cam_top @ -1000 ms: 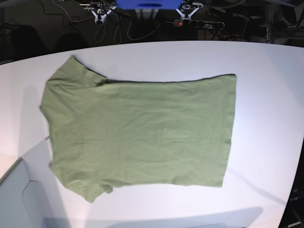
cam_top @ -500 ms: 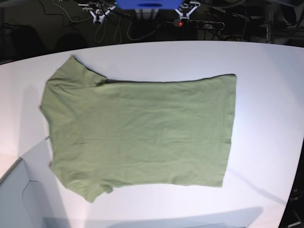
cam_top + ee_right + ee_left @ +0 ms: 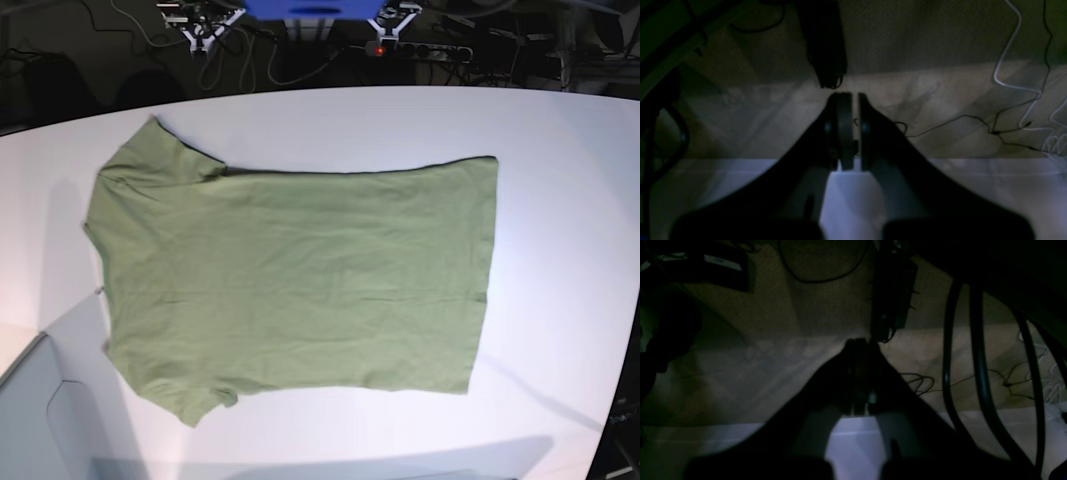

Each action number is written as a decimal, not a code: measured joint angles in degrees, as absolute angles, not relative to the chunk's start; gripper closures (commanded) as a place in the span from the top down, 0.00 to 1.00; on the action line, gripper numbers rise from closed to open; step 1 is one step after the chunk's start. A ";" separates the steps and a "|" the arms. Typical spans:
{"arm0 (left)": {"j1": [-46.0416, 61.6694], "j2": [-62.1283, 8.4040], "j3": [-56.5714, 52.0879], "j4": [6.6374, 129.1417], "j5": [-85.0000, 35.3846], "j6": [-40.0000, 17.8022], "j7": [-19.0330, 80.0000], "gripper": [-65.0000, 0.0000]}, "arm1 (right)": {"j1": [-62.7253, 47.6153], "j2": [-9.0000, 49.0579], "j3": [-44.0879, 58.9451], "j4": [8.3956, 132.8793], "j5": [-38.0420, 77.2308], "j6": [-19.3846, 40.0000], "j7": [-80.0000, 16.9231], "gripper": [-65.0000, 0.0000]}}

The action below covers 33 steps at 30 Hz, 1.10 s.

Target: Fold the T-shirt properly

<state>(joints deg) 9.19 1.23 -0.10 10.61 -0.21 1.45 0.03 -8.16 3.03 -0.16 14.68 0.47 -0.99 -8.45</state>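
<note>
Since the earlier frames, the right gripper at the far edge on the left has shifted slightly further left; the T-shirt [image 3: 290,280] lies as it did. It is spread flat on the white table [image 3: 560,200], sleeves and shoulders toward the base view's left, hem toward the right. The right gripper [image 3: 848,130] and left gripper [image 3: 860,373] hang beyond the table edge above the floor, jaws together, holding nothing.

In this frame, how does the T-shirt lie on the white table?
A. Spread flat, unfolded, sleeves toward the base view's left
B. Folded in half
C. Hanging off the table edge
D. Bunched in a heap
A: the T-shirt lies spread open on the table, both sleeves at the left, hem at the right.
</note>
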 measured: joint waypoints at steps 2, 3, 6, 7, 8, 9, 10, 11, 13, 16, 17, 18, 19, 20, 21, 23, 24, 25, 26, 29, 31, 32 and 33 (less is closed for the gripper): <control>9.17 1.23 0.27 10.61 -0.21 1.45 0.05 0.00 | -8.16 3.38 -0.16 14.68 0.45 -1.02 -8.47 0.00; 9.19 1.23 0.27 10.61 -0.21 1.45 0.03 0.00 | -8.19 3.51 -0.16 14.68 0.45 -1.02 -8.47 0.00; 9.17 1.23 0.27 10.61 -0.21 1.45 0.05 0.00 | -8.38 3.49 -0.16 14.79 0.45 -1.02 -8.43 0.00; 9.19 1.23 0.27 10.61 -0.23 1.45 0.03 0.00 | -8.47 3.46 -0.16 14.79 0.45 -0.99 -8.43 0.00; 9.19 1.23 0.27 10.61 -0.21 1.45 0.03 0.00 | -8.49 3.46 -0.16 14.79 0.45 -0.99 -8.45 0.00; 9.19 1.23 0.27 10.61 -0.21 1.45 0.03 0.00 | -8.49 3.49 -0.16 14.79 0.45 -0.99 -8.43 0.00; 9.19 1.23 0.27 10.61 -0.23 1.45 0.03 0.00 | -8.47 3.51 -0.16 14.79 0.45 -1.02 -8.43 0.00; 9.19 1.23 0.27 10.61 -0.23 1.48 0.01 0.00 | -8.47 3.49 -0.16 14.79 0.45 -1.02 -8.40 0.00; 9.19 1.23 0.27 10.61 -0.21 1.45 0.03 0.00 | -8.47 3.44 -0.16 14.79 0.45 -1.02 -8.40 0.00; 9.43 1.23 0.27 10.76 -0.21 1.48 -0.12 0.00 | -8.62 3.27 -0.16 14.79 0.47 -0.99 -6.68 0.00; 9.67 1.23 0.27 10.94 -0.23 1.50 -0.34 0.00 | -8.64 3.27 -0.16 14.79 0.45 -1.02 -6.07 0.00; 9.72 1.21 0.27 10.94 -0.25 1.48 -0.43 0.00 | -8.64 3.29 -0.16 14.79 0.45 -1.02 -5.96 0.00; 9.74 1.21 0.27 10.90 -0.25 1.48 -0.34 0.00 | -8.64 3.29 -0.16 14.79 0.45 -1.02 -5.87 0.00; 9.85 1.17 0.27 10.87 -0.23 1.48 -0.40 0.00 | -8.64 3.29 -0.16 14.79 0.45 -1.02 -5.74 0.00; 9.85 1.15 0.27 10.87 -0.23 1.45 -0.34 0.00 | -8.64 3.29 -0.16 14.79 0.45 -1.02 -5.78 0.00; 9.85 1.15 0.27 10.87 -0.21 1.45 -0.34 0.00 | -8.64 3.29 -0.16 14.79 0.45 -1.02 -5.78 0.00; 9.85 1.17 0.27 10.87 -0.21 1.45 -0.32 0.00 | -8.64 3.29 -0.16 14.79 0.45 -1.02 -5.78 0.00; 9.85 1.17 0.27 10.87 -0.21 1.45 -0.34 0.00 | -8.64 3.29 -0.16 14.79 0.45 -1.02 -5.78 0.00; 9.85 1.15 0.27 10.87 -0.21 1.45 -0.32 0.00 | -8.64 3.29 -0.16 14.79 0.45 -1.02 -5.76 0.00; 9.85 1.15 0.27 10.87 -0.23 1.45 -0.34 0.00 | -8.95 3.29 -0.16 15.03 0.45 -0.99 -5.58 0.00; 9.87 1.15 0.27 10.87 -0.23 1.43 -0.19 0.00 | -10.22 3.29 -0.16 17.12 0.45 -1.02 -5.58 0.00; 9.87 1.15 0.27 10.87 -0.23 1.43 -0.19 0.00 | -11.20 3.31 -0.16 18.61 0.45 -1.02 -5.52 0.00; 10.02 1.15 0.27 10.90 -0.25 1.43 -0.27 0.00 | -12.38 3.31 -0.16 20.32 0.45 -1.02 -5.54 0.00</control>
